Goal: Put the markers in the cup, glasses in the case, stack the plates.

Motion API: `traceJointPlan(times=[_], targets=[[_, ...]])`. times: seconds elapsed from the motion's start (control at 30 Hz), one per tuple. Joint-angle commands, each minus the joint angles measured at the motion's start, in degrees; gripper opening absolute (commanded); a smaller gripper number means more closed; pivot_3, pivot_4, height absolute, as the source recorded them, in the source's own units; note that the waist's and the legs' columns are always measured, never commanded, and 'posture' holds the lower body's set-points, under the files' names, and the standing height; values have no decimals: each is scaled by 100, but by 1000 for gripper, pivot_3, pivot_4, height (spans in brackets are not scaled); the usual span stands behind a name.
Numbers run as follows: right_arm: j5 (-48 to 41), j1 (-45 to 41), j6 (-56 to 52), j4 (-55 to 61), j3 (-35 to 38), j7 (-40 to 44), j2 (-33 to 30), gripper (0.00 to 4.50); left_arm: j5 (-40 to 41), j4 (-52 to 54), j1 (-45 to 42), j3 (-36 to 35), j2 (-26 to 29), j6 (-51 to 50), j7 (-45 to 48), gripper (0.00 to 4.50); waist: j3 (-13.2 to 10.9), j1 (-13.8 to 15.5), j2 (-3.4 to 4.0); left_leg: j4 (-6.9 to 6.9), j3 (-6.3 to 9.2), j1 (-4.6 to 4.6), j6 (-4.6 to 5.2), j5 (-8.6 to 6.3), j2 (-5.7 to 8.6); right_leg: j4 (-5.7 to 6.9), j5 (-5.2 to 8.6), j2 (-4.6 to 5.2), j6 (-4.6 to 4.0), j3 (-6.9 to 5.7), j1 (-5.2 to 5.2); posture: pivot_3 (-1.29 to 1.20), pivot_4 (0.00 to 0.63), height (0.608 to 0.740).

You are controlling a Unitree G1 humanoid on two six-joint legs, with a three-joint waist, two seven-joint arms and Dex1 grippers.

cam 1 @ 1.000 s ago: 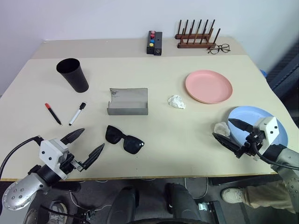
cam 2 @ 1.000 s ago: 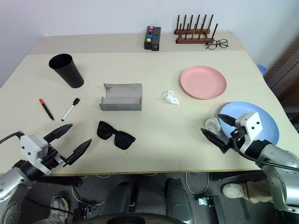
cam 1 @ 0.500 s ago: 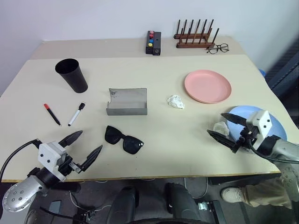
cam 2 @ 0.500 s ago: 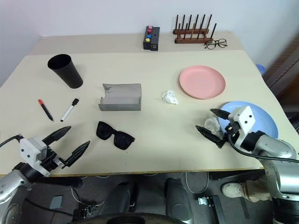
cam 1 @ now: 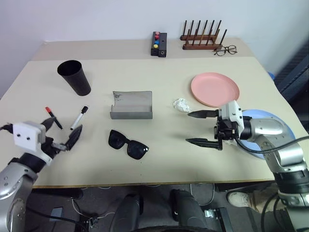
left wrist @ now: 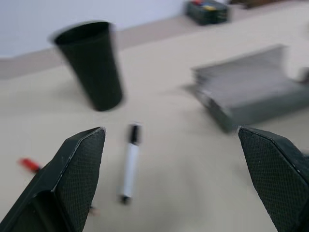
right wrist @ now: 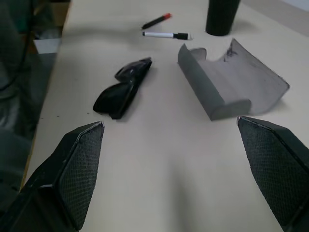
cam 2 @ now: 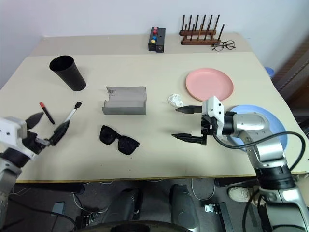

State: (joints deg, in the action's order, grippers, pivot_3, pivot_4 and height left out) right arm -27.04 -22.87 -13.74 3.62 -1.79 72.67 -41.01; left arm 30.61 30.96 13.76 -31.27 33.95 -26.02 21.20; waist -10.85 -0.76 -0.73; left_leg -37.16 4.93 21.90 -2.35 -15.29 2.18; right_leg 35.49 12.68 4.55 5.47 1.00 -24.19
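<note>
The black cup (cam 1: 75,77) stands at the table's far left. In front of it lie the two markers, one dark with a red end (cam 1: 52,116), one white with black ends (cam 1: 80,117). My left gripper (cam 1: 63,132) hovers open just short of the markers, its fingers (left wrist: 79,164) wide apart and pointing at the white marker (left wrist: 129,164) and the cup (left wrist: 91,65). The grey case (cam 1: 132,105) lies open mid-table, with the black sunglasses (cam 1: 128,144) in front of it. My right gripper (cam 1: 188,127) is open and empty, pointing left at the sunglasses (right wrist: 123,89). The pink plate (cam 1: 215,89) and the blue plate (cam 1: 273,125) lie on the right.
A crumpled white paper (cam 1: 182,105) lies between the case and the pink plate. Along the far edge stand a black button box (cam 1: 159,44), a wooden peg rack (cam 1: 203,37) and clear eyeglasses (cam 1: 226,50). The table's front edge runs well behind both grippers.
My left gripper has moved left and away from the front edge, up to the markers. My right gripper has swung from the blue plate toward the table's middle and now points left.
</note>
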Motion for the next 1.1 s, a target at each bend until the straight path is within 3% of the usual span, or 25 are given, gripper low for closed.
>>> traceJointPlan(times=[0.03,0.23,0.43,0.67,1.1], targets=[[-21,-280,26,-55,-63,4,201,4500,232,291,-219,-197,258,-955,-446,4475,-1,0,-1,2,0,0,0,0,1,0,-5,0,9,-1,-1,0,150,740],[183,-648,251,-460,-191,-82,555,4500,129,-12,-875,202,950,-2662,-881,4475,-1,-6,-3,0,0,-9,-1,0,8,10,-6,-3,10,1,0,0,150,740],[274,-736,270,-464,-249,-242,837,4500,-362,-879,-1615,747,1150,-2617,-859,4475,-2,-3,-3,8,-1,-12,-1,0,11,10,-8,-4,13,1,-2,0,150,740],[347,-741,324,-479,-169,-288,818,4500,-743,-1719,-2449,1220,955,-2642,-872,4475,-2,-2,-3,7,0,-13,-3,1,11,10,-11,-4,14,2,-2,0,150,740],[305,-296,426,-262,12,-344,654,4500,-753,-3346,-3574,1637,556,-3159,-505,4475,-2,-19,-3,6,-2,-12,-3,1,13,13,-19,-4,29,3,-5,0,150,740]])
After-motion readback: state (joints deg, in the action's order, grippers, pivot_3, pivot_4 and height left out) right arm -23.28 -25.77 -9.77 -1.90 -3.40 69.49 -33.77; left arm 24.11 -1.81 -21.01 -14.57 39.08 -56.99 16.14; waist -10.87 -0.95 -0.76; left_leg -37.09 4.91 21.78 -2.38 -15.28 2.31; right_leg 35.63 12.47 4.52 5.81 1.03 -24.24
